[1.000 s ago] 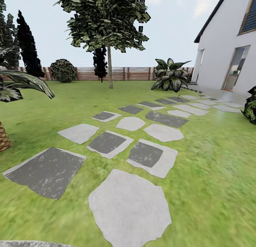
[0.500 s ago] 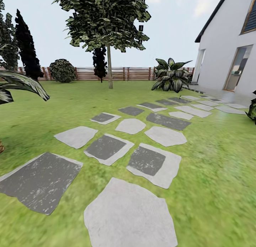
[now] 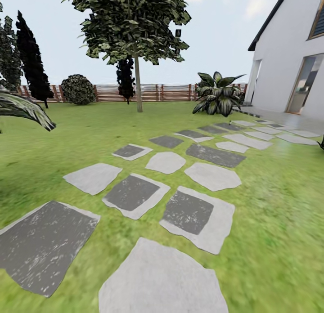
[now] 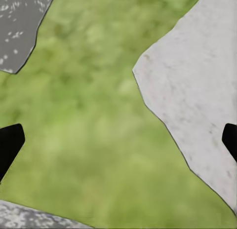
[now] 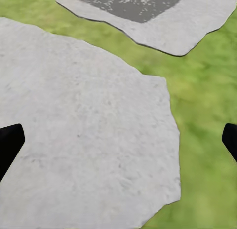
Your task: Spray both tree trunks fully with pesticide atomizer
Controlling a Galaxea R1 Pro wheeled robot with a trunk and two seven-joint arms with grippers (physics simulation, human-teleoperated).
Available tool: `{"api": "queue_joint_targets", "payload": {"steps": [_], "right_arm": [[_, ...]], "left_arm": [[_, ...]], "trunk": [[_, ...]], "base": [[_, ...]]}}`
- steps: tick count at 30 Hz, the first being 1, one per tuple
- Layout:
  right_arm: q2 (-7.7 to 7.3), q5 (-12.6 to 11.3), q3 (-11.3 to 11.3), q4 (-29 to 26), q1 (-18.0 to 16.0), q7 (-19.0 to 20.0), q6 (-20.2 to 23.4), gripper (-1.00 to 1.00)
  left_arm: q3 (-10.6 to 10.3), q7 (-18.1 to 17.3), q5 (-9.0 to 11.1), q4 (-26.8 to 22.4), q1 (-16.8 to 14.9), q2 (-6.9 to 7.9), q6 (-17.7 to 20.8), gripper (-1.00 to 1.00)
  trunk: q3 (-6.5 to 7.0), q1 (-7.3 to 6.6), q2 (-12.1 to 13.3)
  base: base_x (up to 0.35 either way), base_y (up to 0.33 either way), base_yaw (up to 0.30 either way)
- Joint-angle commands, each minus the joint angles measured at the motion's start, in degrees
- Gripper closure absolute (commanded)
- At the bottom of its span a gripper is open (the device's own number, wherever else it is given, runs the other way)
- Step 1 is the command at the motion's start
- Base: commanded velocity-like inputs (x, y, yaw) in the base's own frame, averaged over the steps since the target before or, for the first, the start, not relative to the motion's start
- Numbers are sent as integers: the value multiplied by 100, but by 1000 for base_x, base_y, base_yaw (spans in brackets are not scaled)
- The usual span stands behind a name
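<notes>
A wide lawn [image 3: 279, 205] fills the garden, and across it runs a path of flat stepping stones [image 3: 198, 216], some pale grey, some dark with pale rims, leading off toward the white house [image 3: 281, 65]. The house stands at the path's far end, with a dark roof edge and a glazed door. A slatted brown fence [image 3: 148, 92] closes the lawn behind the path. In front of the fence, on the grass beyond the stones, stands one tree [image 3: 132, 25] with dense dark foliage high up and a thin pale trunk [image 3: 138, 86]; whether it is one of the trees to be sprayed cannot be told. A broad-leaved shrub [image 3: 218, 97] grows between that tree and the house, beside the far stones. Along the fence on the other side of the tree are a round bush [image 3: 78, 89] and a tall dark conifer [image 3: 31, 56]. A striped frond [image 3: 24, 109] reaches in over the grass nearer than the conifer.

The pesticide atomizer cannot be made out anywhere on the lawn or stones.

The left hand [image 4: 118, 145] hangs over grass beside a pale stone [image 4: 197, 91], its two dark fingertips [image 4: 10, 145] far apart, holding nothing. The right hand [image 5: 118, 145] hangs over a large pale stone [image 5: 84, 135], fingertips [image 5: 9, 142] likewise spread wide and empty
</notes>
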Motion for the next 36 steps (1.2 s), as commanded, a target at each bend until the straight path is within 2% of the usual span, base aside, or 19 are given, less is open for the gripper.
{"api": "queue_joint_targets", "payload": {"steps": [1,36], "right_arm": [[0,0,0,0,0,0,0,-100],[0,0,0,0,0,0,0,-100]], "left_arm": [[0,0,0,0,0,-1,0,-100],[0,0,0,0,0,0,0,-100]], "trunk": [[0,0,0],[0,0,0]], "base": [[339,0,0],[339,0,-9]]}}
